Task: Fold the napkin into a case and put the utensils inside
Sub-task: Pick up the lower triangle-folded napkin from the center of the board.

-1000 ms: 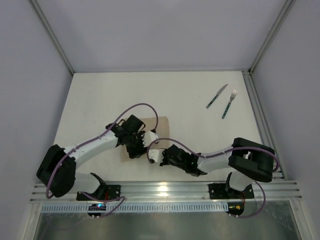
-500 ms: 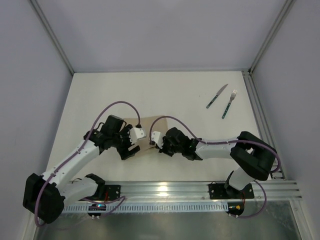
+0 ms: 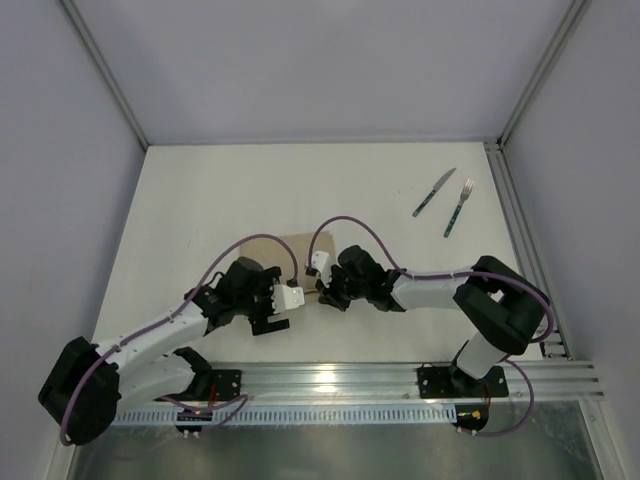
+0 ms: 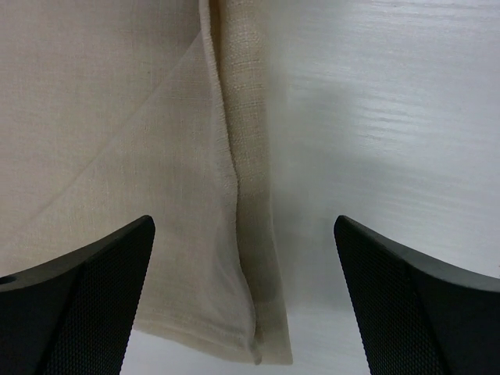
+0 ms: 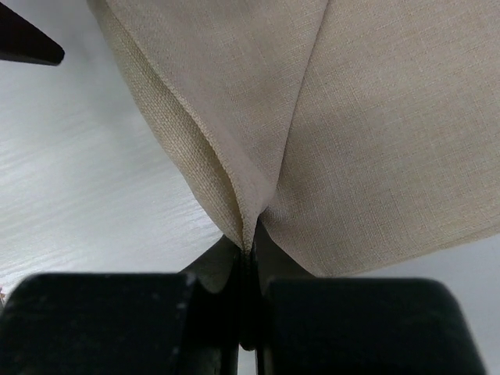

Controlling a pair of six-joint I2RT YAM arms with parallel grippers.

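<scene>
The beige napkin (image 3: 305, 250) lies on the table's near middle, partly folded and mostly hidden under both arms. My right gripper (image 3: 320, 275) (image 5: 248, 242) is shut on a pinched edge of the napkin (image 5: 328, 117), lifting it into a ridge. My left gripper (image 3: 288, 300) (image 4: 243, 223) stands wide open just above the napkin's folded near corner (image 4: 156, 156), with nothing between its fingers (image 4: 78, 305). The utensils, a knife (image 3: 434, 192) and a fork (image 3: 459, 207) with dark green handles, lie side by side at the far right, away from both grippers.
A metal rail (image 3: 330, 378) runs along the near edge at the arm bases. Upright frame posts (image 3: 105, 75) and grey walls close in the table on the left, right and back. Purple cables (image 3: 345, 222) arch over both arms above the napkin.
My left gripper has opened wide but barely moved. My right gripper, still shut, has kept the napkin's edge in about the same place.
</scene>
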